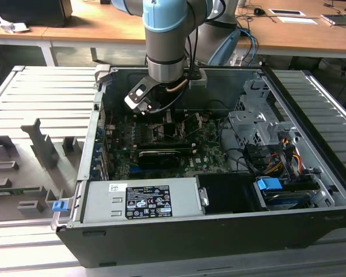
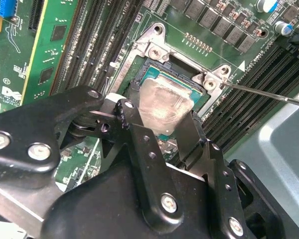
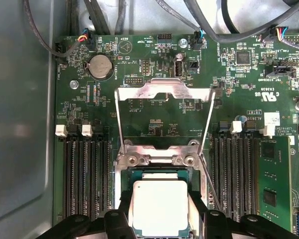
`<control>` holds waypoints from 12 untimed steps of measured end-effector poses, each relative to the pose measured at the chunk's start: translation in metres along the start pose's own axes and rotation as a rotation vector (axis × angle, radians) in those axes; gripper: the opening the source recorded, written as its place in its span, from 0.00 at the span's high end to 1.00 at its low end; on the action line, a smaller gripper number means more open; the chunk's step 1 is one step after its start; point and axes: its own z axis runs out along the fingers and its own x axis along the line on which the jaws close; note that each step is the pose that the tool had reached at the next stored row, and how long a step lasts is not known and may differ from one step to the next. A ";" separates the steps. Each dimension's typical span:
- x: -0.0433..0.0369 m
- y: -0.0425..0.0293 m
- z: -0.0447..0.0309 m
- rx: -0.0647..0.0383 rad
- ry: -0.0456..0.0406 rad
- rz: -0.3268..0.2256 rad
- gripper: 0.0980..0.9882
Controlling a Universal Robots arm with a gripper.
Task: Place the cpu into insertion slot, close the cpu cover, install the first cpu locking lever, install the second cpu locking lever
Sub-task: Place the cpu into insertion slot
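The cpu, a pale silver square chip, sits low over the insertion slot, and its green edge lines up with the socket's frame. My gripper straddles it, one black finger against each of two opposite sides, so it is shut on the chip. In the second wrist view the cpu lies between the same fingers. The cpu cover is swung open and stands tilted up above the board beyond the slot. Two thin wire levers stand raised beside it. In the exterior view the gripper is deep inside the computer case.
Black memory slots flank the socket on both sides. Cables hang over the board's far edge, near a coin battery. The case also holds a power supply, a graphics card and a drive cage.
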 end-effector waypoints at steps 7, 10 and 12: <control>0.0000 0.0000 0.0000 0.000 0.0001 0.000 0.43; 0.0001 0.0002 -0.0025 0.000 0.0002 0.000 0.43; 0.0002 0.0005 -0.0071 0.000 0.0002 0.000 0.45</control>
